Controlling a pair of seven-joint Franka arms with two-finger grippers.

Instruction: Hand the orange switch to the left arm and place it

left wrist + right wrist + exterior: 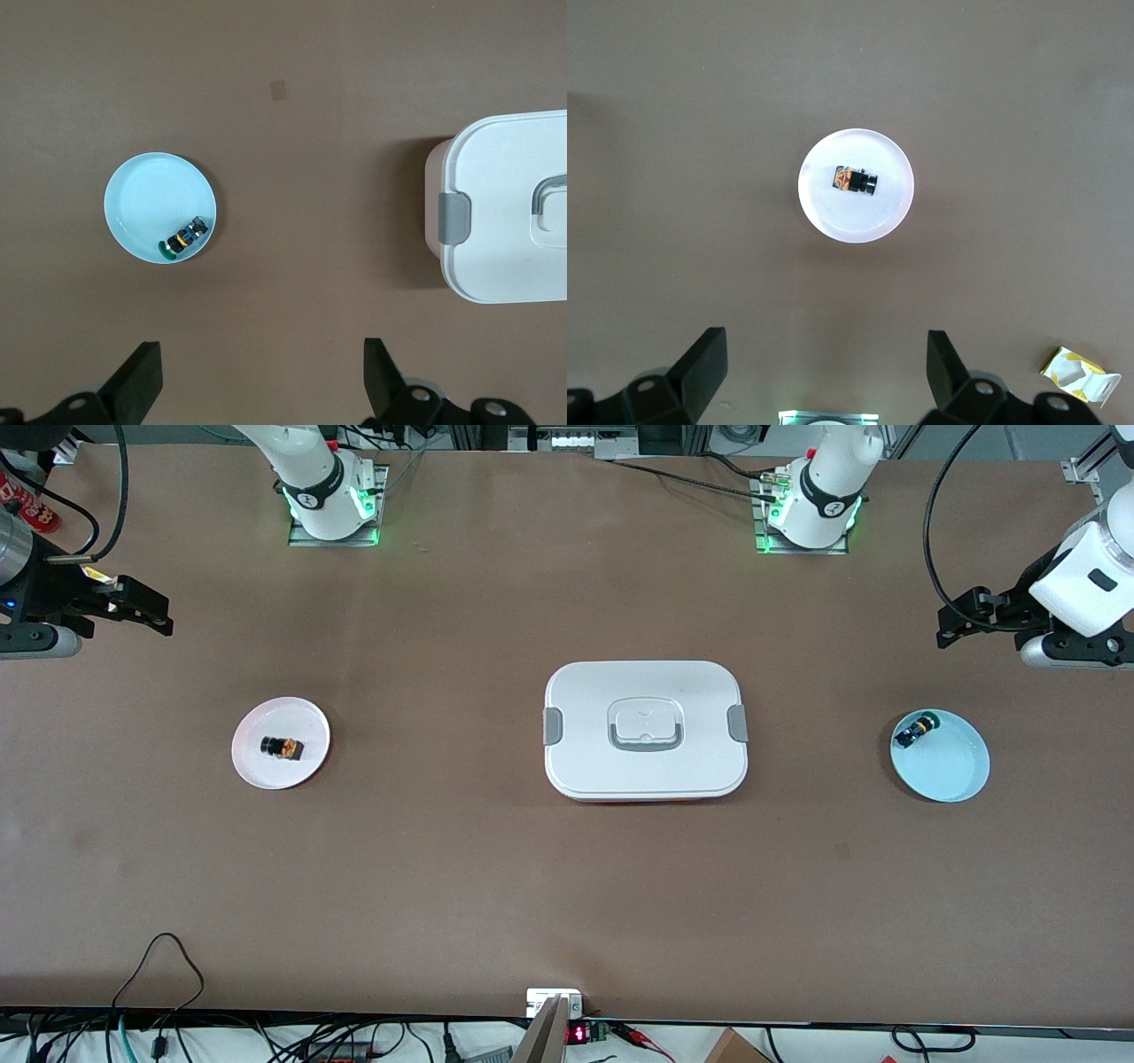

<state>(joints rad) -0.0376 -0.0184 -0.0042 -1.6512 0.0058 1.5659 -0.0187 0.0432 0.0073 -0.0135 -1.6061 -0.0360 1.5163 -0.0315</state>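
The orange switch (282,747) (854,181) lies on its side on a pale pink plate (266,772) (859,221) toward the right arm's end of the table. The white box (645,730) (505,239) sits at the table's middle with its lid on. My right gripper (162,615) (824,341) hovers open and empty over bare table beside the pink plate. Over the table's other end, near a light blue plate (955,772) (146,199), my left gripper (946,627) (263,354) hangs open, holding nothing.
A small black switch with blue-green parts (913,731) (184,238) rests in the light blue plate. A yellow-and-white packet (1081,374) lies near the right arm's base. Cables run along the table edge nearest the front camera.
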